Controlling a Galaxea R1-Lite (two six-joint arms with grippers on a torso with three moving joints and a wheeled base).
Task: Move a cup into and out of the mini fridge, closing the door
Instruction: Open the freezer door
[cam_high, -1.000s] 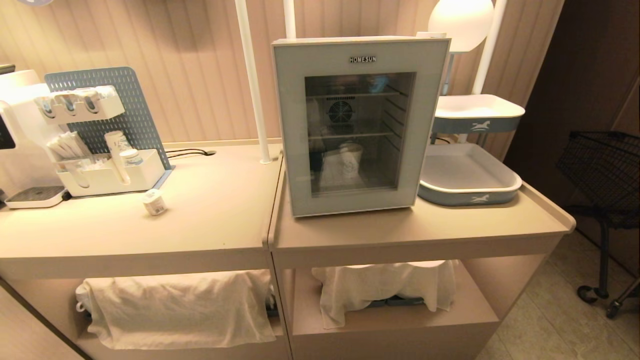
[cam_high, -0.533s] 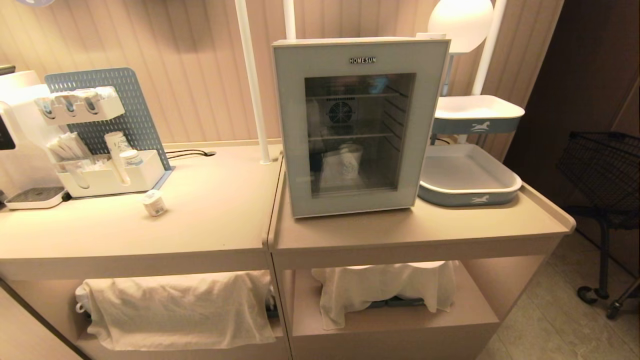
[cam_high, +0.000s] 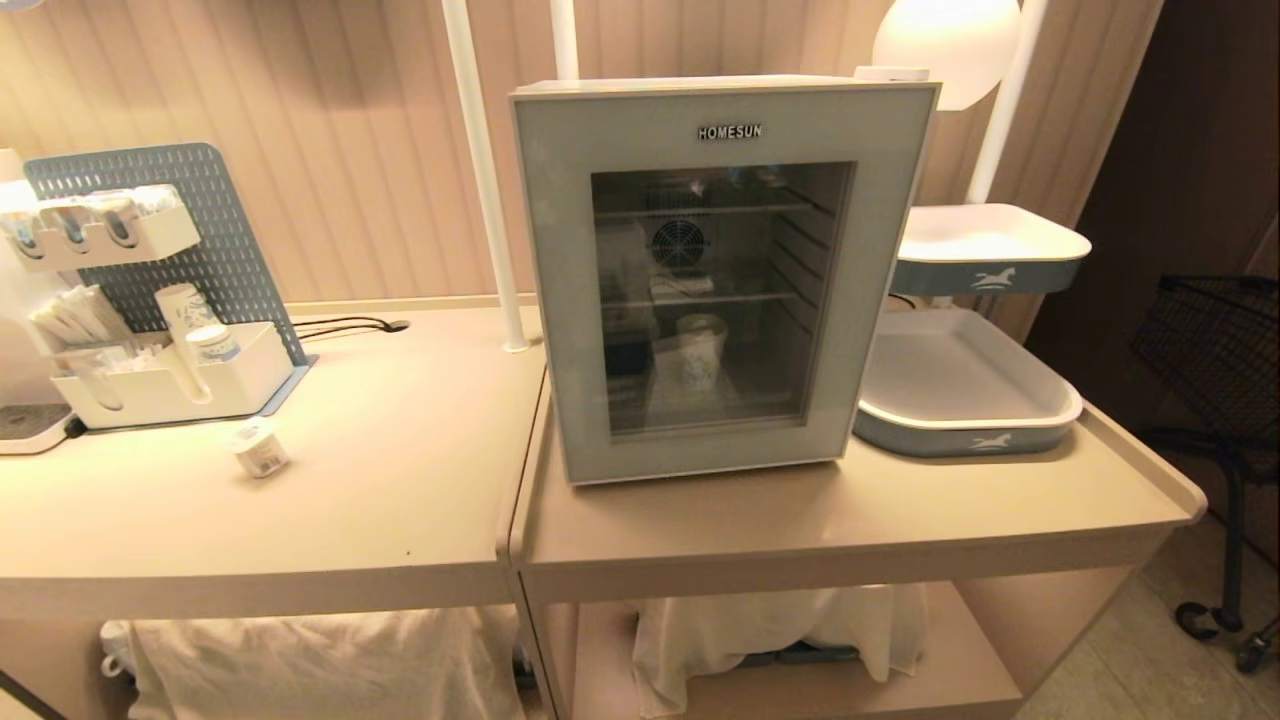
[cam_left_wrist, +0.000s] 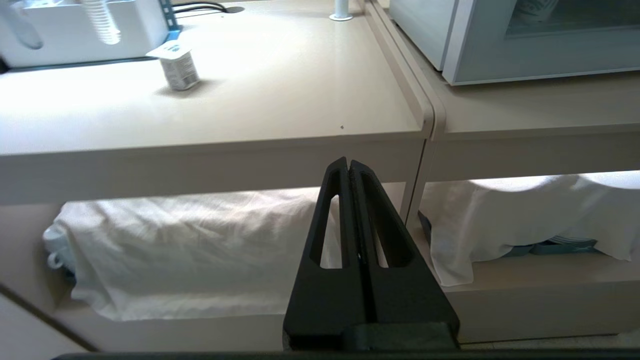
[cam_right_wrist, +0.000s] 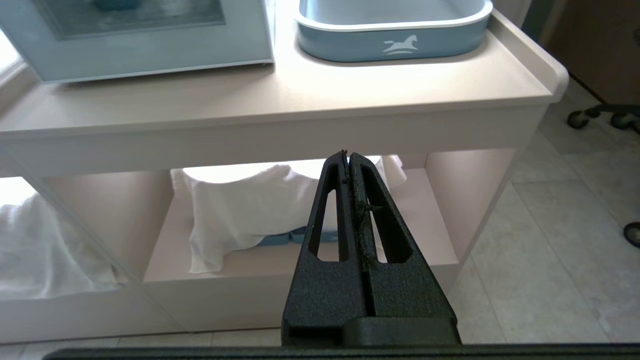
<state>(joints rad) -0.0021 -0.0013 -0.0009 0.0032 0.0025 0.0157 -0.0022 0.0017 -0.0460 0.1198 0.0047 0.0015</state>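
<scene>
The cup (cam_high: 259, 450), small, squat and white, stands upright on the left counter (cam_high: 400, 500); the left wrist view has the cup (cam_left_wrist: 176, 67) near the white organizer. The mini fridge (cam_left_wrist: 422, 25) stands on the right counter with its door (cam_high: 565, 280) shut. Behind the glass a taller paper cup (cam_high: 700, 350) stands on the fridge floor. My left gripper (cam_left_wrist: 348, 162) is shut and empty, below the counter edge, in front of the left counter's lower shelf. My right gripper (cam_right_wrist: 347, 155) is shut and empty too, low before the right counter. Neither arm shows in the head view.
A white organizer (cam_high: 165, 385) with paper cups and a blue pegboard (cam_high: 200, 220) stands at the left rear. Blue-white trays (cam_high: 965, 425) sit right of the fridge. A white pole (cam_high: 480, 180) rises beside it. White cloths (cam_left_wrist: 190, 250) fill the lower shelves. A black wire cart (cam_high: 1220, 350) is at far right.
The whole head view has shifted: the counters and fridge now look nearer and larger, so the camera has moved in. Nothing on the counters has moved. The door stays shut.
</scene>
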